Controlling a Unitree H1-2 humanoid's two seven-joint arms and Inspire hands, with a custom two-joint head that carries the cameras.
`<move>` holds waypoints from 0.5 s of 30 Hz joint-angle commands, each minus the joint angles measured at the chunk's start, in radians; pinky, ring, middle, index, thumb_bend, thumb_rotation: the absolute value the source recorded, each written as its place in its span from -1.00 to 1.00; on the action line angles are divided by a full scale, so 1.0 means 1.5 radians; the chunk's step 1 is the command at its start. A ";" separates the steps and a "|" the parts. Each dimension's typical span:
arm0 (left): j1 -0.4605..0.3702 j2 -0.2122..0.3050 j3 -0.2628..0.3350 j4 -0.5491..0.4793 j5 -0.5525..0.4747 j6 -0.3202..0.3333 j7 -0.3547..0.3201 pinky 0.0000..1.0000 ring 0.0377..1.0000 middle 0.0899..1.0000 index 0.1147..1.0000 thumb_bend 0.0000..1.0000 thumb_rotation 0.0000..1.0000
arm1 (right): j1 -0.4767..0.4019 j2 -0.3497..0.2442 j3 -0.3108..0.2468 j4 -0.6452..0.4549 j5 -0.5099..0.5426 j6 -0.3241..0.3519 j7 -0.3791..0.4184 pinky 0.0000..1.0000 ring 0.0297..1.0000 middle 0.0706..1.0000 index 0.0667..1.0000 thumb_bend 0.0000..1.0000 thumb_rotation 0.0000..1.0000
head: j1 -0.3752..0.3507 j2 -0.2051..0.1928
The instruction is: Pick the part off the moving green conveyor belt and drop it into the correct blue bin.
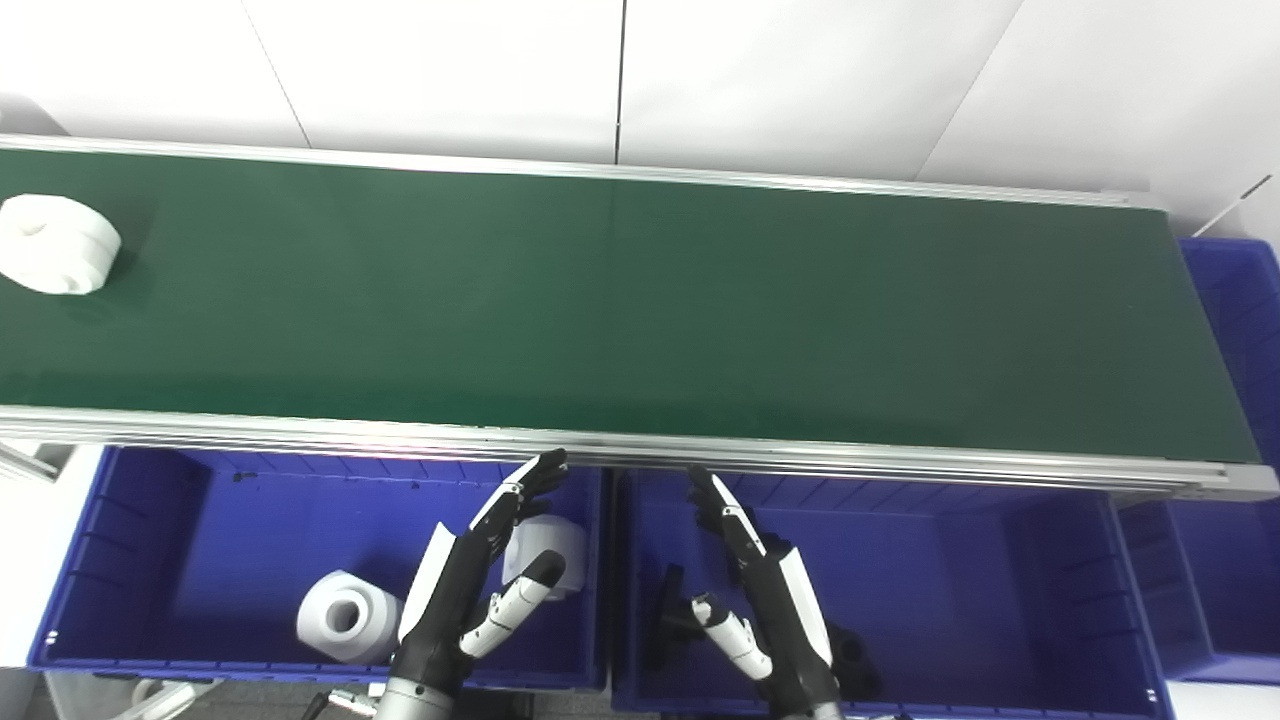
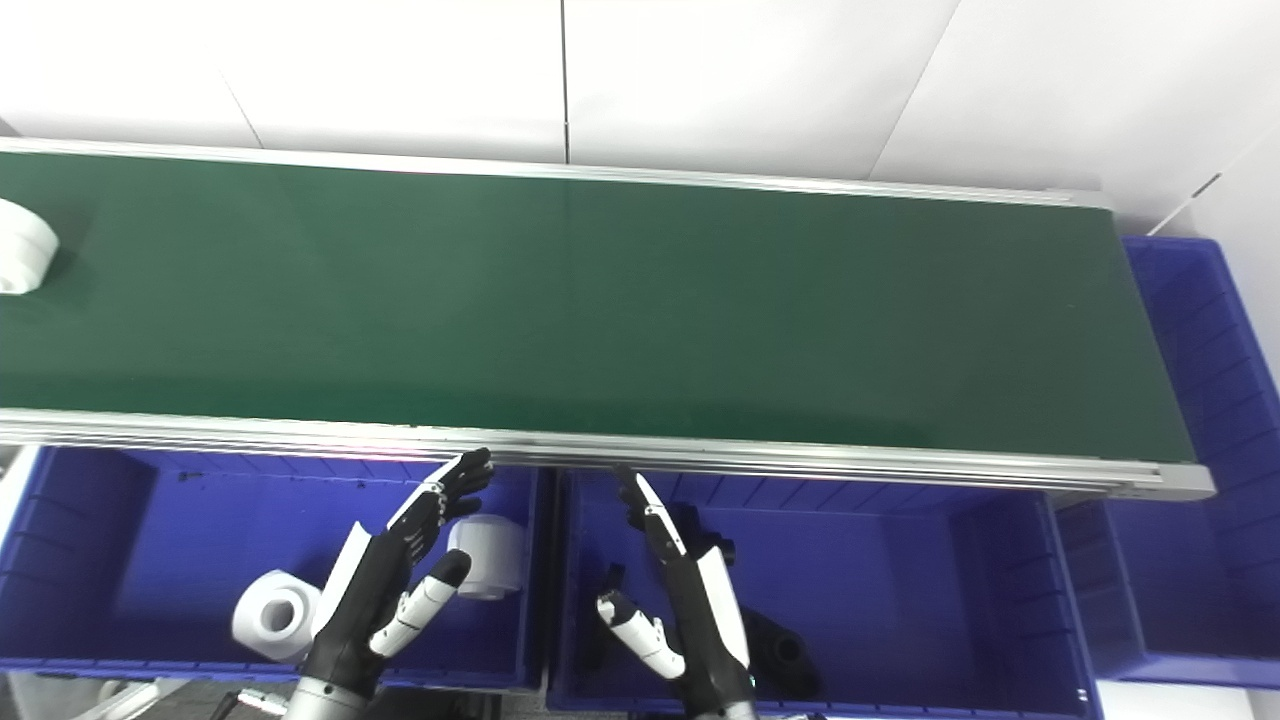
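Along the bottom edge of the frame, both hands hang above the blue bins with fingers spread and nothing held — the left hand [image 1: 478, 580] over the lower-left bin [image 1: 120, 560], the right hand [image 1: 760, 590] over the lower-middle bin [image 1: 1000, 600]. Two white rolls lie in the left bin: one [image 1: 347, 617] at lower left of the hand, another [image 1: 550, 555] partly hidden behind its fingers. Dark black parts [image 1: 850, 660] sit in the middle bin beside the right hand. A third bin [image 1: 1235, 300] stands at the right edge of the frame. Beyond the bins, the green conveyor belt [image 1: 640, 310] runs across the whole width inside its silver rails. At its far upper left — well apart from both hands — rests a white ring-shaped part [image 1: 55, 243].
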 commanded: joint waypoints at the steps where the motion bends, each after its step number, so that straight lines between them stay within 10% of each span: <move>1: 0.003 0.000 -0.003 -0.007 -0.005 -0.025 0.004 0.68 0.75 0.72 0.73 0.23 0.76 | -0.003 0.015 0.009 0.010 -0.007 -0.030 -0.007 0.75 0.84 0.89 0.88 0.66 1.00 | 0.000 0.001; 15: 0.004 -0.004 -0.003 -0.009 -0.009 -0.023 0.003 0.67 0.75 0.72 0.74 0.25 0.75 | -0.004 0.014 0.011 0.010 0.000 -0.030 -0.005 0.75 0.84 0.88 0.88 0.63 1.00 | 0.000 0.001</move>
